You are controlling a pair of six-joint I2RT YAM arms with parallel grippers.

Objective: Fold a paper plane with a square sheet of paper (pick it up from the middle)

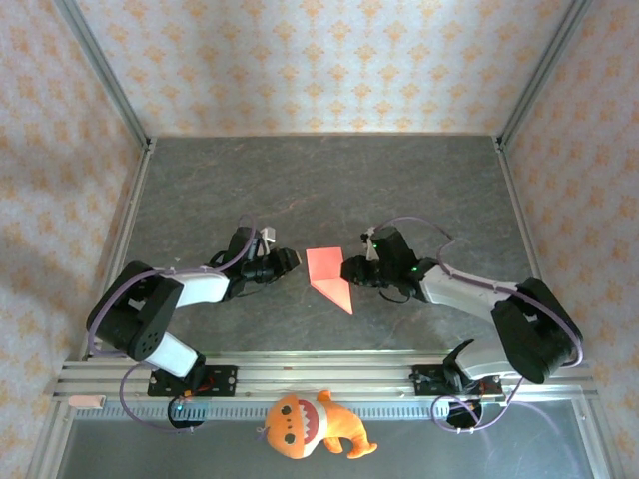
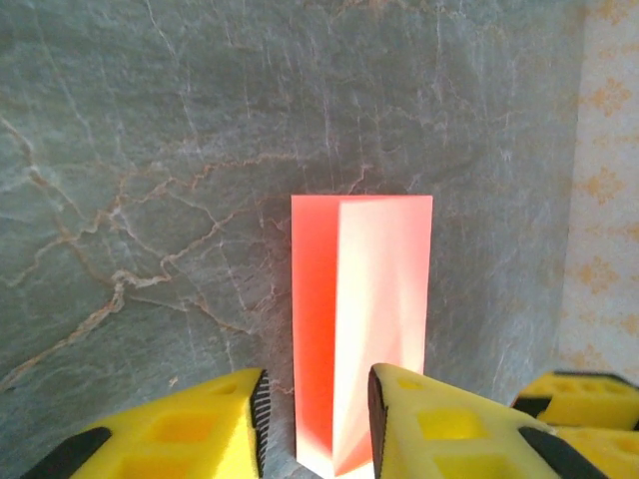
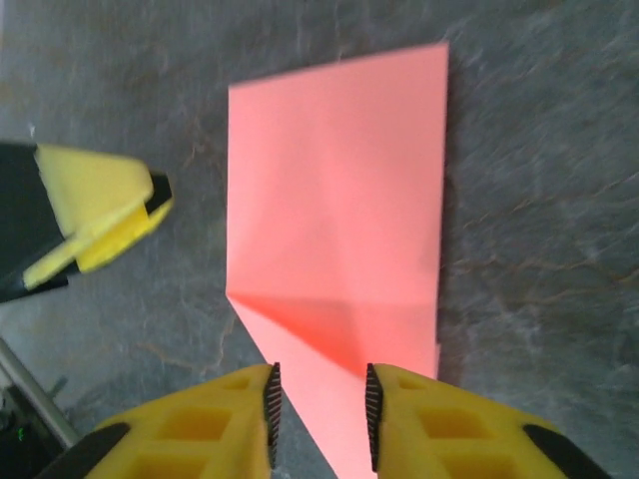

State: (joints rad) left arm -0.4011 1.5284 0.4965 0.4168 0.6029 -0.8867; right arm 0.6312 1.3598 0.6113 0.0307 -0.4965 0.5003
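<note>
As the folded red-pink paper sheet points at the near edge of the grey stone-patterned table, we see the parted, empty left hand and right hand flanking it, the right nearer.

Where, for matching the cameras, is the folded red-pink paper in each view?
Top external: folded paper at centre of the grey marbled tabletop.
Left wrist: folded paper, lower centre, upright strip.
Right wrist: folded paper, centre, point toward bottom edge.
Shared landmark: the grey marbled tabletop.
</note>
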